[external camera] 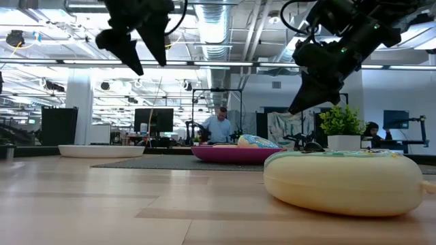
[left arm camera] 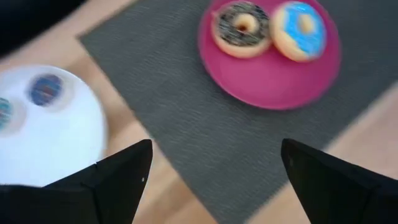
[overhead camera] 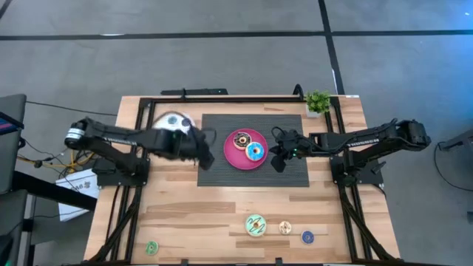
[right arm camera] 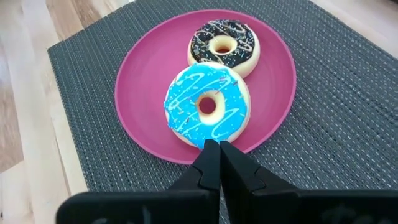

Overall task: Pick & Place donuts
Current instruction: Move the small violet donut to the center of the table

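Meanwhile, right gripper hovering pressed together at pink plate edge, risking nudging blue donut; left gripper hanging spread apart over mat edge.

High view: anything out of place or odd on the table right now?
Nothing looks spilled or damaged. The blue donut leans tilted on the chocolate donut on the pink plate. The green donut and three tiny ones sit loose along the table's front edge, not on any plate.
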You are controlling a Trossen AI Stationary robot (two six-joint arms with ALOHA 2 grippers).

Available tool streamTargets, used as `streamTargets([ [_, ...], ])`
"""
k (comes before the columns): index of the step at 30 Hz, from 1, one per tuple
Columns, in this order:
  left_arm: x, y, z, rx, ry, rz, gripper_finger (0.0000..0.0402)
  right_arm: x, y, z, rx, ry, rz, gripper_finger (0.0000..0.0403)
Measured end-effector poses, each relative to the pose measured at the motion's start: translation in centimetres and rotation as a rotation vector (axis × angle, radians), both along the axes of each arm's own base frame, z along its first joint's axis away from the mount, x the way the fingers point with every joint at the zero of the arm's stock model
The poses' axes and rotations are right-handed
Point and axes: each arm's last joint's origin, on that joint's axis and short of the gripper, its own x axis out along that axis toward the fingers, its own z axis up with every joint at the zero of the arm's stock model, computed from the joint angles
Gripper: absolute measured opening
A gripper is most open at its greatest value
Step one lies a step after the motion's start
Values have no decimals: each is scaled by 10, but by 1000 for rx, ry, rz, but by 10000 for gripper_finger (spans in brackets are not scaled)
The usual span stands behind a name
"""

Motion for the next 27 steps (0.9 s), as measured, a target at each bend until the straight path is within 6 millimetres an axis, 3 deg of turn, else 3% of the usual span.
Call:
streamTargets([
  [6,9,-50,-17,16,-40,-22,350,3,2,3,14,-41,23,1],
  [11,14,-81,-35,-2,4,-113,350,4,11,4,72,-53,113,0],
  [16,17,-100,-54,10,58,-144,350,9,37,17,56,-62,202,0],
  [20,15,-118,-60,69,84,-291,350,10,61,34,23,-38,249,0],
  [27,0,-140,-57,103,104,-428,350,-6,95,64,107,87,138,0],
])
